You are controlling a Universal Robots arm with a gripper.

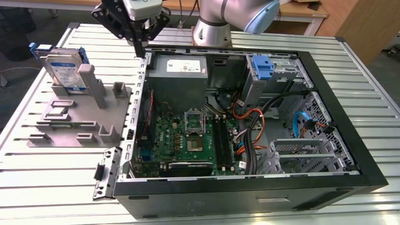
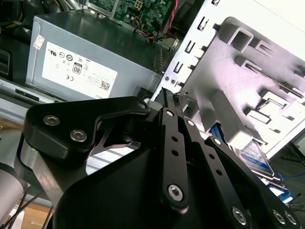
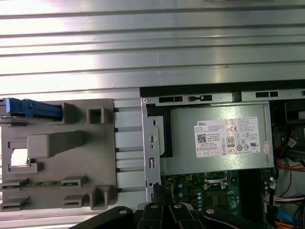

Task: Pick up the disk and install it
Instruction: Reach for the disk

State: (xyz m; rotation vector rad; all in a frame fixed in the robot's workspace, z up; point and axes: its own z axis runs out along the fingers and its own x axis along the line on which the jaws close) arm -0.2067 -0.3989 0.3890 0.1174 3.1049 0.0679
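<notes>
Open computer case (image 1: 350, 140) lies on the slatted metal table (image 1: 37, 187). Motherboard (image 1: 194, 136) is exposed, the grey power supply (image 1: 181, 68) sits in the far corner, and a bare blue bracket (image 1: 262, 68) sits in the drive cage. The perforated case wall (image 1: 138, 93) stands between the case interior and the grey fixture (image 1: 75, 117) on the exterior view's left.

Disk (image 1: 62, 70) stands upright in a slot at the fixture's far end. It has a silver body with a blue-and-white label, and its blue carrier frame shows along the top edge.

Gripper (image 1: 138, 46) hangs over the corner of the case wall beside the power supply, fingers together, holding nothing, apart from the disk.

The first wrist view looks straight down, so the disk (image 3: 33, 109) appears edge-on as a blue strip. The second wrist view shows part of its label face (image 2: 257, 155) past the fixture, and the fingertips meeting (image 2: 167, 93).
</notes>
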